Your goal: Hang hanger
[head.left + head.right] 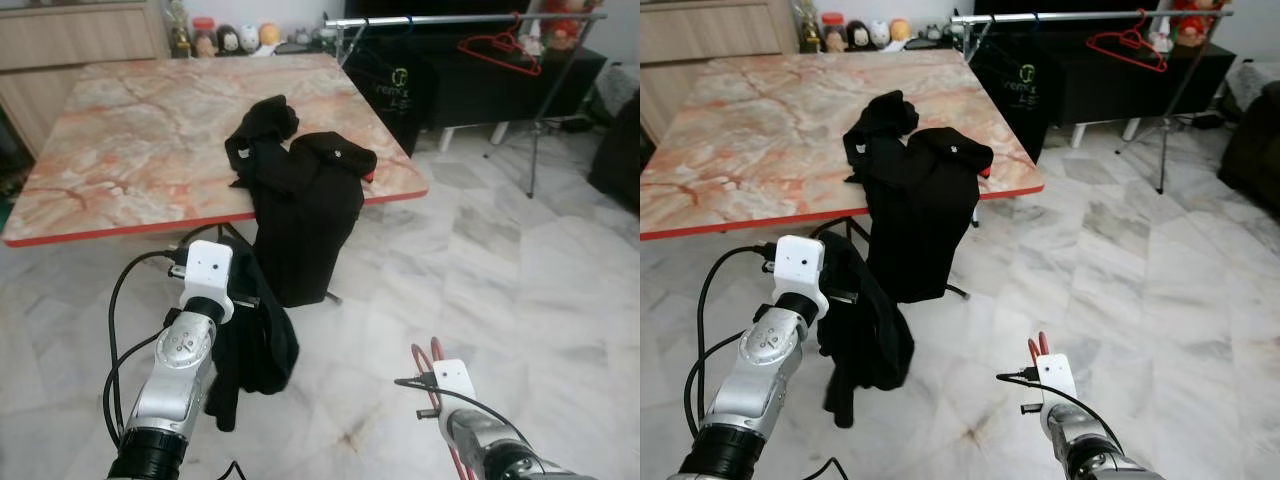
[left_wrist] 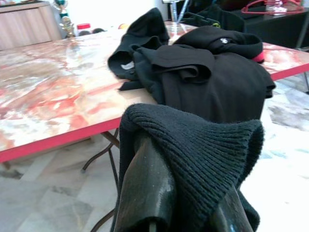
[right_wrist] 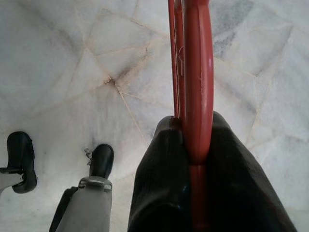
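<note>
My right gripper (image 3: 193, 126) is shut on a red plastic hanger (image 3: 197, 58), low over the marble floor; the hanger's red loop sticks out ahead of the wrist (image 1: 426, 358). My left gripper (image 1: 243, 300) is raised in front of the table and shut on a black knit garment (image 2: 193, 140), which drapes over both fingers and hangs down (image 1: 255, 345). A silver clothes rail (image 1: 470, 18) stands at the far right behind the table, with another red hanger (image 1: 502, 48) hanging on it.
A marble-patterned table (image 1: 140, 130) with a red edge stands straight ahead. A pile of black clothes (image 1: 305, 190) lies on it and hangs over its near edge. A black shirt (image 1: 392, 88) hangs from the rail. Open marble floor (image 1: 520, 260) lies to the right.
</note>
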